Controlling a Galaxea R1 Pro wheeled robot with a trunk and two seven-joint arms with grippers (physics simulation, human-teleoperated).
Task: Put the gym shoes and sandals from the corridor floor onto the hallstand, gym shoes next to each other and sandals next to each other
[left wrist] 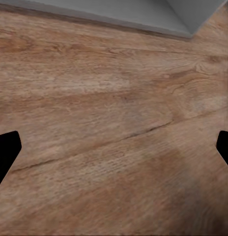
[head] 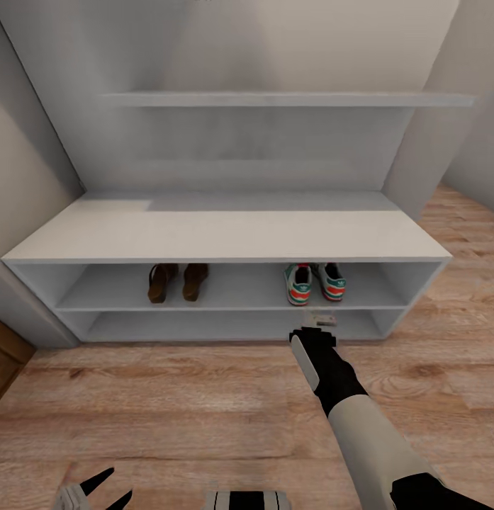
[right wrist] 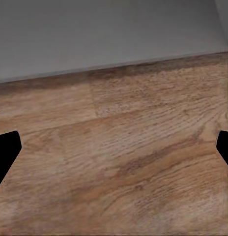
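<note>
Both sandals (head: pixel 177 281) and both gym shoes (head: pixel 315 282) sat paired on the hallstand (head: pixel 225 237) upper tier, toes hidden. Both tools, left (head: pixel 98 491) cut off at 7 o'clock and right (head: pixel 319 319), stood spread apart over the plank floor (head: pixel 169 411).

Left wrist camera: the corridor floor (left wrist: pixel 114 137), light brown wood-grain planking. The left gripper (left wrist: pixel 114 147) has its two dark fingertips (left wrist: pixel 6 152) at opposite frame edges (spread wide, nothing between them). A pale grey hallstand (left wrist: pixel 143 12) edge borders the floor.

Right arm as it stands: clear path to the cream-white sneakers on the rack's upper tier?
Probably yes. The right end effector hangs open just below the cream-white sneakers, in front of the pale grey rack; nothing lies between, though the benchtop limits headroom.
</note>
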